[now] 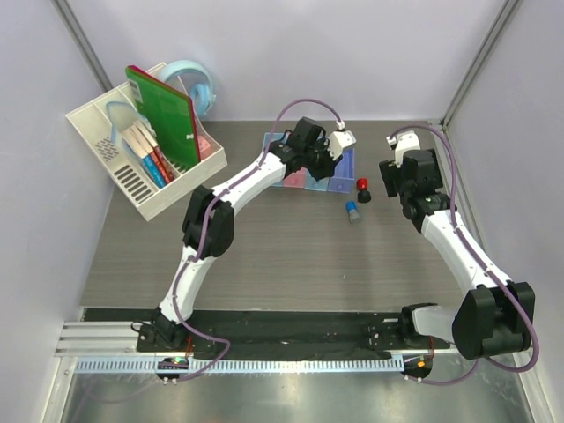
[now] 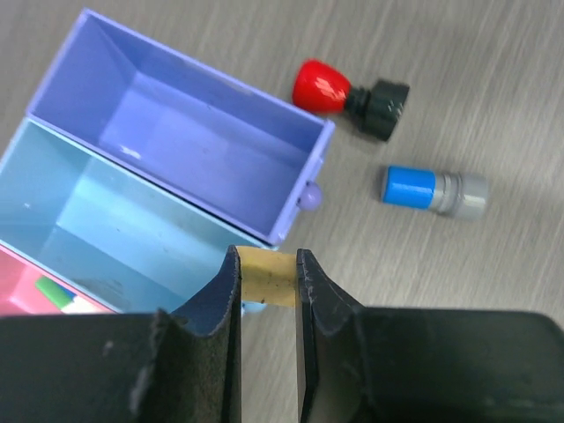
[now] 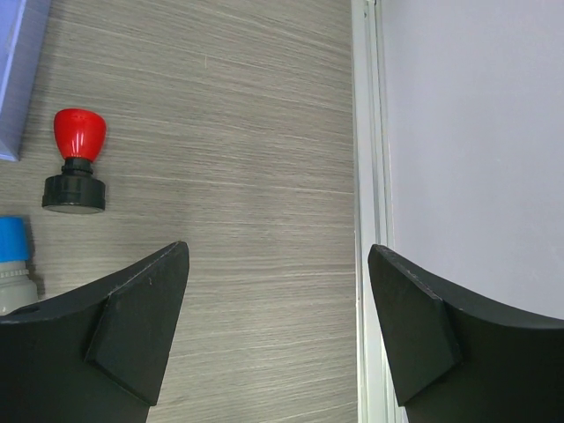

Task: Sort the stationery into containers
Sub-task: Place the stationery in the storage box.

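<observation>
My left gripper (image 1: 322, 166) is shut on the tiny orange block (image 2: 269, 275) and holds it over the near edge of the blue bin (image 2: 106, 220), next to the violet-blue bin (image 2: 203, 141). The pink bin (image 2: 22, 295) holds a green-capped item. The row of bins (image 1: 295, 179) lies at the back centre, partly hidden by the left arm. The red-and-black cylinder (image 1: 362, 189) (image 2: 348, 92) (image 3: 75, 163) and the blue-grey cylinder (image 1: 353, 211) (image 2: 434, 189) (image 3: 13, 264) lie on the table right of the bins. My right gripper (image 1: 408, 182) (image 3: 278, 291) is open and empty, right of both cylinders.
A white slotted organizer (image 1: 145, 189) with a green book (image 1: 163, 115) stands at the back left, with a pair of light-blue headphones behind it. The enclosure's right wall (image 3: 467, 132) is close beside my right gripper.
</observation>
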